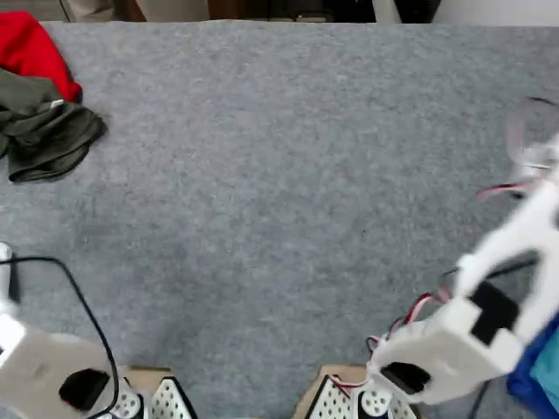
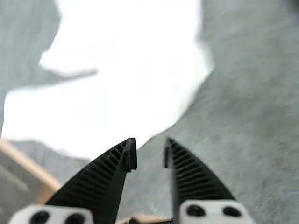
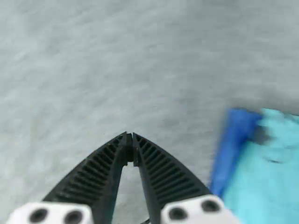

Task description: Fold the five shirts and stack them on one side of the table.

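While the blue shirt point(image 3: 231, 149) lies just beside the right pincer point(image 3: 130, 140), tips together, the left pincer point(image 2: 149, 151), tips slightly apart, sits far across the surface point(image 1: 288, 175).

Grey felt table point(image 3: 140, 56) spreads under and ahead of the right gripper point(image 3: 129, 140), its fuzzy weave showing right at the fingertips. Same felt runs under the left gripper point(image 2: 149, 151) and on beyond its tips. Tan wood board point(image 2: 21, 161) sits beside and behind the left gripper, back near its base, edging the felt.
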`<act>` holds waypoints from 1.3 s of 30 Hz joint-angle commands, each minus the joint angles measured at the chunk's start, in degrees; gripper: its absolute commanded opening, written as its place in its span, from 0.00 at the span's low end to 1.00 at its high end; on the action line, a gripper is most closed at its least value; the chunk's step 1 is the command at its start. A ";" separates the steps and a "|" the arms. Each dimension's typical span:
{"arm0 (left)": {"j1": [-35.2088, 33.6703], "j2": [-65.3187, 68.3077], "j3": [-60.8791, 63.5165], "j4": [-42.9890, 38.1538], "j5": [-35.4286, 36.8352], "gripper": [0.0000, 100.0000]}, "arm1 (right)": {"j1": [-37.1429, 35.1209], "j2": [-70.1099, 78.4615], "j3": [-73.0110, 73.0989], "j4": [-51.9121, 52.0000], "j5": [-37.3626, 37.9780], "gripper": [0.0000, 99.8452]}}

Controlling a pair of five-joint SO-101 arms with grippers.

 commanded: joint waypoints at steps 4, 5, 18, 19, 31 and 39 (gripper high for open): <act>-14.68 -2.86 3.43 0.44 -2.73 0.15 | -19.56 -13.14 15.87 0.88 -2.20 0.01; -15.82 -2.42 2.99 0.44 -2.55 0.16 | -21.67 -13.93 17.01 0.88 -2.73 0.01; -13.98 9.89 -1.49 -10.64 -2.37 0.24 | -32.04 -14.90 21.23 -0.97 -13.80 0.01; -13.71 10.95 -2.46 -13.10 -2.37 0.24 | -32.13 -14.81 21.32 -1.23 -13.80 0.01; -11.08 21.58 -11.34 -24.44 11.34 0.24 | -32.31 -14.81 20.88 -1.67 -13.27 0.01; -9.41 26.24 -11.25 -24.35 14.86 0.24 | -33.19 -15.16 20.97 -8.97 -13.27 0.01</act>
